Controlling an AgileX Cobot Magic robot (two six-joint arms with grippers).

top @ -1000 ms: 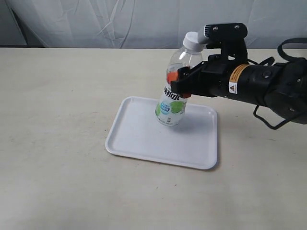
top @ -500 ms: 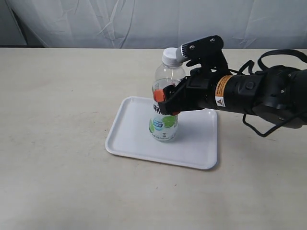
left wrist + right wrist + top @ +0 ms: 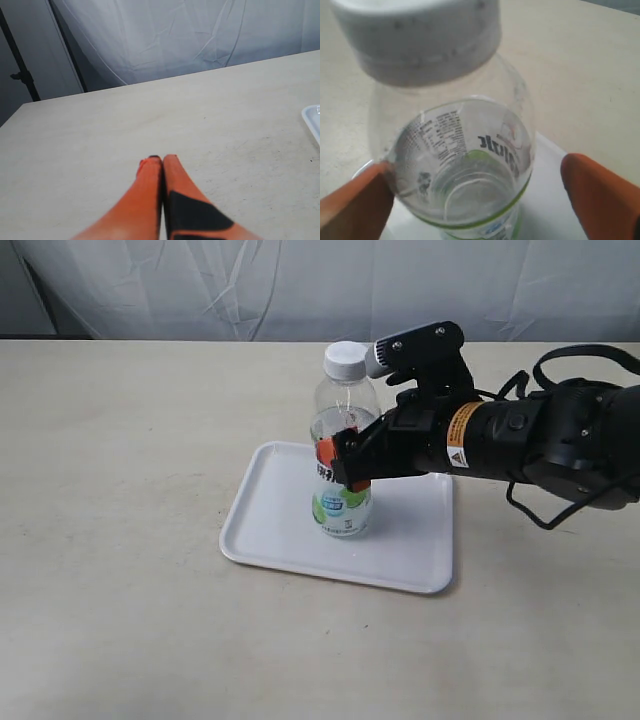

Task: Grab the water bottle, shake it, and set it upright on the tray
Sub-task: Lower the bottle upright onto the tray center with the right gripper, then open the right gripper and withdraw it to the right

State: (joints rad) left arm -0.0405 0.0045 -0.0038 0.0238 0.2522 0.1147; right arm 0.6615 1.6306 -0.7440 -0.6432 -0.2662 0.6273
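Note:
The water bottle (image 3: 343, 502) stands upright on the white tray (image 3: 280, 530), its white cap (image 3: 346, 359) on top. My right gripper (image 3: 340, 465) reaches in from the right and straddles the bottle at label height. In the right wrist view the bottle (image 3: 465, 150) sits between the orange fingers (image 3: 600, 195); one finger touches it and the other stands apart with a strip of tray (image 3: 547, 200) showing between, so the gripper (image 3: 477, 200) is open. My left gripper (image 3: 162, 160) is shut and empty over the bare table, outside the exterior view.
The tray lies on a beige table (image 3: 120, 490) with a white curtain (image 3: 250, 285) behind. One corner of the tray (image 3: 312, 120) shows at the edge of the left wrist view. The right arm's black body and cables (image 3: 550, 440) hang over the tray's right side.
The bottle came down and leftward from a tilted, lifted pose and now stands upright on the tray. The right arm followed it down.

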